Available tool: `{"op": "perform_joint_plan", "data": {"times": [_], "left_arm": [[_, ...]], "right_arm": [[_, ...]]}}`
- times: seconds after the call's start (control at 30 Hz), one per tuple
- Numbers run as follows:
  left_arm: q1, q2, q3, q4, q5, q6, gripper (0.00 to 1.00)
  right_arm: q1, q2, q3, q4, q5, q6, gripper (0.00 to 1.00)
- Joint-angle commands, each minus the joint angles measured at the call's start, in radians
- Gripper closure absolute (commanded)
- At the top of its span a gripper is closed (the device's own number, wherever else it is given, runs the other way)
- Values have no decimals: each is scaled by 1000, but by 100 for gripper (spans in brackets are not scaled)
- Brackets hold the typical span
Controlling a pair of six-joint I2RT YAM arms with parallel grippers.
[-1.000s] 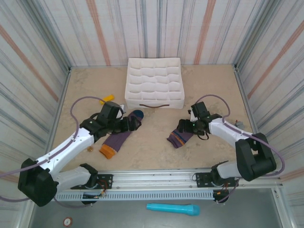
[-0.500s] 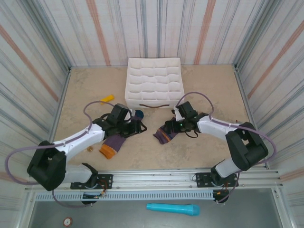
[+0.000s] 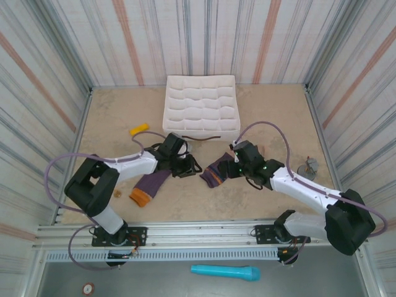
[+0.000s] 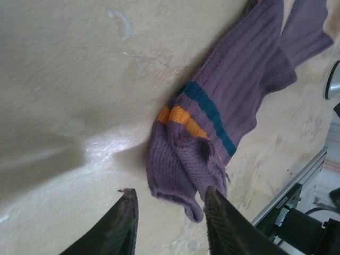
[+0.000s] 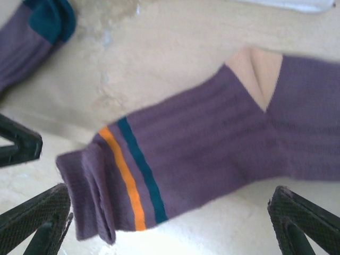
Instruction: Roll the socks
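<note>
From above, the left tool [image 3: 188, 165] and right tool [image 3: 231, 167] crowd one purple ribbed sock with orange and teal stripes [image 3: 214, 175] on the beige counter [image 3: 111, 111]. Its orange-cuffed twin [image 3: 150, 184] lies just to the left.

Left wrist: the left tool [image 4: 170, 212] has its fingers apart, just short of the folded cuff of the sock [image 4: 228, 117], not yet around it.

Right wrist: the right tool [image 5: 169, 212] is spread wide above the sock [image 5: 202, 154].

Closing may catch a single layer, or the tools may collide.

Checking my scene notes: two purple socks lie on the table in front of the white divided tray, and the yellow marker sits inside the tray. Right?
Not quite. In the top external view the yellow marker lies on the table, left of the white divided tray, not inside it. The rest holds.
</note>
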Motion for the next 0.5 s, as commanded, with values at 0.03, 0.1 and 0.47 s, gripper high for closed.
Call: {"op": "perform_joint_plan", "data": {"times": [0.03,0.1,0.47], "left_arm": [[-19,40,33,31,40,-29,71],[-26,49,34,34,37,-32,75],[-44,68,19,28,34,-56,58]], "right_arm": [[79,-41,-21,-68,137,61,1],[106,-64,-40,-68,96,54,1],[154,-154,-155,20,-47,46,4]]}}
